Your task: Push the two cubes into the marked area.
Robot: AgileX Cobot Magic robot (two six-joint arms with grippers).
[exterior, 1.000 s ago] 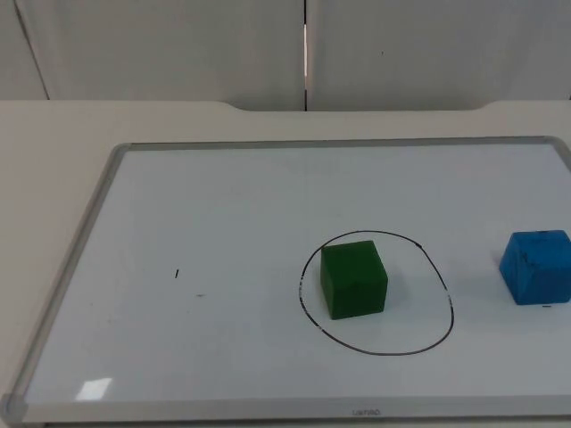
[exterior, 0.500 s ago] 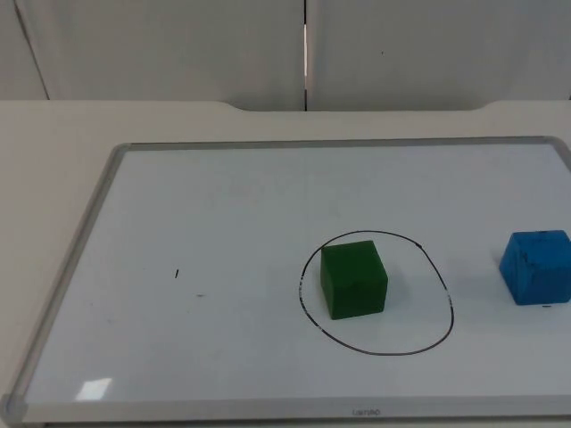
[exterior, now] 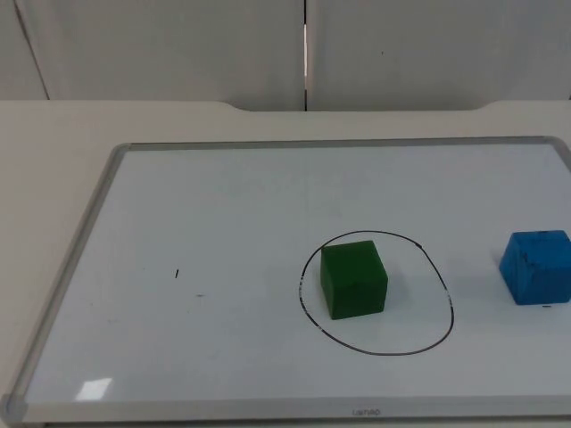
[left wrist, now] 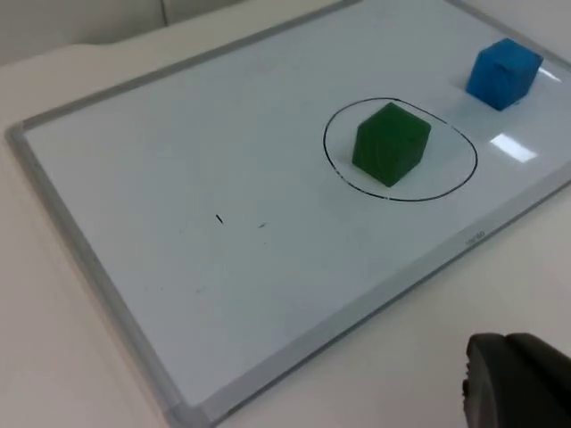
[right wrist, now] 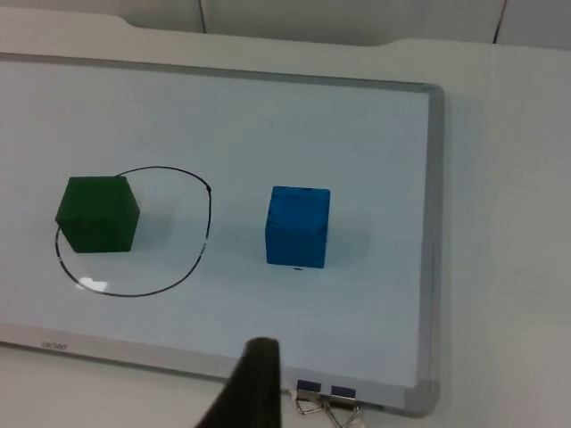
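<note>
Whiteboard [exterior: 223, 205] lies flat on the white table [exterior: 53, 134]; its near frame edge runs along the table's front. Two binder clips [right wrist: 326, 399] sit at the board's near right corner, seen from the right wrist.

Green cube [exterior: 353, 279] stands inside the hand-drawn black ring [exterior: 443, 294], toward the ring's left side, apart from the line. Blue cube [exterior: 535, 266] stands outside the ring to the right, near the board's right edge, well apart from the green one. A small black pen mark [exterior: 177, 274] sits left of the ring.

Beyond the board: bare table, then the grey partition wall [exterior: 178, 45].

Left gripper [left wrist: 517, 383] and right gripper [right wrist: 250, 388]: one dark fingertip each in the wrist views, off the board's near edge; the left is shut, the right's finger spacing cannot be judged.

Versus 1.0 s and 0.5 s ago: cubes, ring and board unchanged in the top view.
</note>
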